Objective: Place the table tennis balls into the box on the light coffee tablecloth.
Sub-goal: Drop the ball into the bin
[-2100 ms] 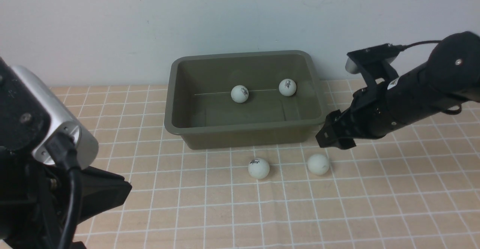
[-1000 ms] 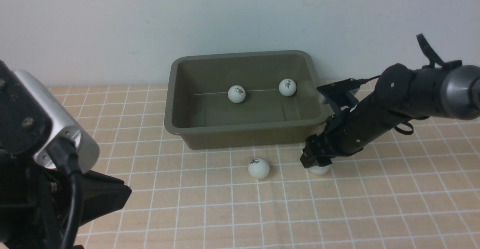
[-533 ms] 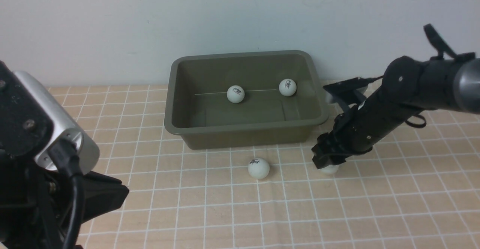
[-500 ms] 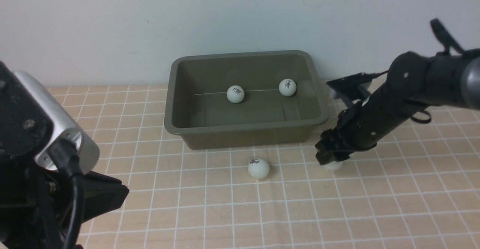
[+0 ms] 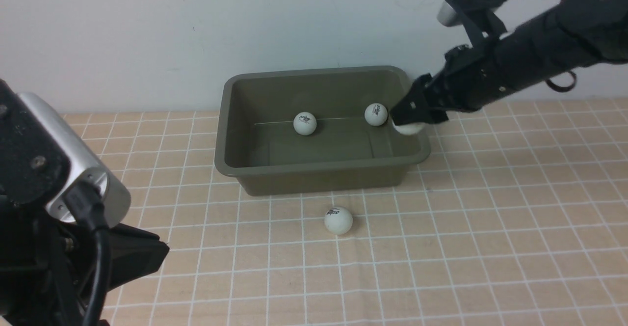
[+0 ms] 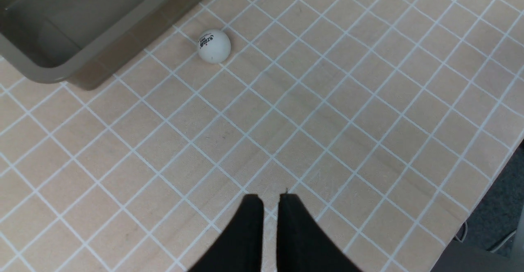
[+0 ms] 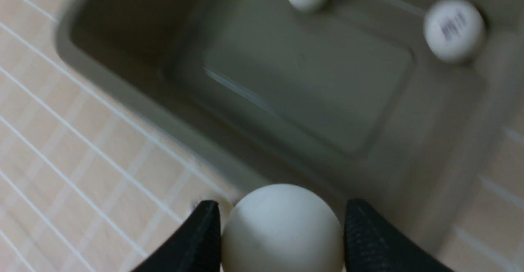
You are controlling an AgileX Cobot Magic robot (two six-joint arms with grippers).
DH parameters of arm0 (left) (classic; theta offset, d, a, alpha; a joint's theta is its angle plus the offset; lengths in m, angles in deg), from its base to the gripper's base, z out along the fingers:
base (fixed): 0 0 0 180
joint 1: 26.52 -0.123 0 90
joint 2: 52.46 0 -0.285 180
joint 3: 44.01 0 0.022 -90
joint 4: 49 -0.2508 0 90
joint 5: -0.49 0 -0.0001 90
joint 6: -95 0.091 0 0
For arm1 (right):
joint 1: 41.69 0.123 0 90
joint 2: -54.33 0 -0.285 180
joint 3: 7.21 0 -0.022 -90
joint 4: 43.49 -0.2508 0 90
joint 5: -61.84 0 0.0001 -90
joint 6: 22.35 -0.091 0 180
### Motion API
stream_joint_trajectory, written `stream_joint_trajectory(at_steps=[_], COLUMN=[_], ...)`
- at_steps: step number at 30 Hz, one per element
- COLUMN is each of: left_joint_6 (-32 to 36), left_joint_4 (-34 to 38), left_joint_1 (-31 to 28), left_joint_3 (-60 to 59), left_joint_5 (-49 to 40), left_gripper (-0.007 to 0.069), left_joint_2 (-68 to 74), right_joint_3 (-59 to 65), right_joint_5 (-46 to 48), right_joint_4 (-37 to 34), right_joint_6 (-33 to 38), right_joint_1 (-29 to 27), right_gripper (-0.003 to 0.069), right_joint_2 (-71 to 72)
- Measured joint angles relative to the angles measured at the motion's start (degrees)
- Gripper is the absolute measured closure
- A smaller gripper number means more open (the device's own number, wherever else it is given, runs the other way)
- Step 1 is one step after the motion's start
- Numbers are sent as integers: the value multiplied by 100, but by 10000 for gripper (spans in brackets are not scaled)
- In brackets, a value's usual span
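Ball (image 7: 282, 227) in right hand (image 5: 410, 118) over box (image 5: 314, 171)

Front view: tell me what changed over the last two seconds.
The right gripper dropped onto the right-hand ball, gripped it and carried it up over the box's right rim. The box's left ball rolled slightly left. The other cloth ball, box and shut left gripper stayed put.

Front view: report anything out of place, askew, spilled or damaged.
Nothing is damaged or spilled. The box sits level with two balls inside, and the right gripper holds a third ball above its right end. Only the loose ball lies out of place, on the tablecloth in front of the box.
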Motion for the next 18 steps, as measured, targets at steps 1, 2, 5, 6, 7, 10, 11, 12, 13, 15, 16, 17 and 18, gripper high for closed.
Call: stream_joint_trajectory(at_steps=[1,2,5,6,7,10,11,12,13,15,16,17,18], left_joint_6=[0,0,0,0,0,0,0,0,0,0,0,0,0], left_joint_4=[0,0,0,0,0,0,0,0,0,0,0,0,0], left_joint_1=[0,0,0,0,0,0,0,0,0,0,0,0,0], left_joint_3=[0,0,0,0,0,0,0,0,0,0,0,0,0], left_joint_5=[0,0,0,0,0,0,-5,-5,-5,-5,-5,-5,-5], left_gripper=[621,621,621,621,621,621,621,621,621,621,621,621,621], left_joint_2=[0,0,0,0,0,0,0,0,0,0,0,0,0], right_joint_3=[-266,-425,-1189,-1372,-1500,-1743,-1844,-1886,-1940,-2061,-2137,-2196,-2279], right_joint_5=[71,114,332,389,436,517,515,511,493,490,496,509,541], right_joint_4=[-172,-263,-366,-361,-335,-294,-268,-263,-256,-241,-200,-149,-9], right_joint_6=[102,151,173,143,128,114,73,44,32,32,32,17,-34], right_joint_1=[0,0,0,0,0,0,0,0,0,0,0,0,0], right_gripper=[307,307,307,307,307,307,286,263,222,141,113,101,89], right_joint_2=[-226,-363,-1031,-1198,-1311,-1519,-1573,-1584,-1584,-1584,-1578,-1563,-1532])
